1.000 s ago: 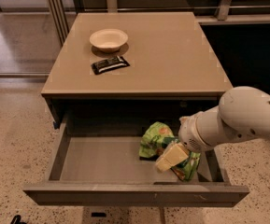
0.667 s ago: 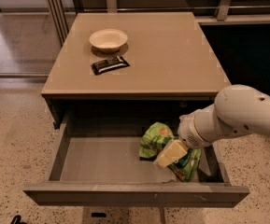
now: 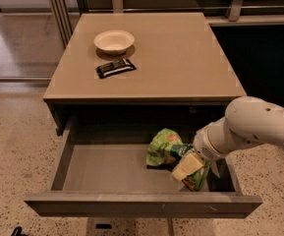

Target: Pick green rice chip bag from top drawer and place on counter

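The green rice chip bag (image 3: 162, 149) lies crumpled in the right half of the open top drawer (image 3: 102, 168). Part of it shows below and to the right of my gripper. My gripper (image 3: 187, 166) reaches down into the drawer from the right and sits right on the bag, its cream tip over the bag's dark label. The white arm (image 3: 252, 127) comes in from the right edge. The tan counter (image 3: 181, 58) is above the drawer.
A shallow cream bowl (image 3: 114, 41) and a small black wrapped bar (image 3: 115, 68) lie on the counter's left rear part. The drawer's front panel (image 3: 141, 205) sticks out toward me. A speckled floor surrounds the cabinet.
The arm has lowered slightly. The gripper stays at the bag, and the bag has barely moved.
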Motion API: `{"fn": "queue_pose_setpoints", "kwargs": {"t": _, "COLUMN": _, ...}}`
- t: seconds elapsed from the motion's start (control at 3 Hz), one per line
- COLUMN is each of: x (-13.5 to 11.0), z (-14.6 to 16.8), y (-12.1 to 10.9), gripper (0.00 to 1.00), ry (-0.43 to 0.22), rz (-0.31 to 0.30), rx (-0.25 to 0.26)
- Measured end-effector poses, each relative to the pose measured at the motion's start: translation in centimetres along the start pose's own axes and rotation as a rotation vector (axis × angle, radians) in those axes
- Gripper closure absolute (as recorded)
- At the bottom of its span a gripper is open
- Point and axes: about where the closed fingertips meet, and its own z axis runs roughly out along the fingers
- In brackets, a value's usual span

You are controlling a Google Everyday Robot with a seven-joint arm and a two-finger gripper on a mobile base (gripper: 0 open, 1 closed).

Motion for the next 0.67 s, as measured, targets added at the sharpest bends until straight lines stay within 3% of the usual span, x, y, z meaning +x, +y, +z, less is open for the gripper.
{"fn": "queue_pose_setpoints", "kwargs": {"t": 0.33, "x": 0.53, "z": 1.37, "y": 0.05, "gripper": 0.0, "ry": 0.018, "rz": 0.011, "rx": -0.015}}
{"fn": "queue_pose_setpoints", "kwargs": {"t": 0.67, "x": 0.54, "z": 1.42, "y": 0.06, "gripper": 0.18, "ry": 0.018, "rz": 0.011, "rx": -0.016}}
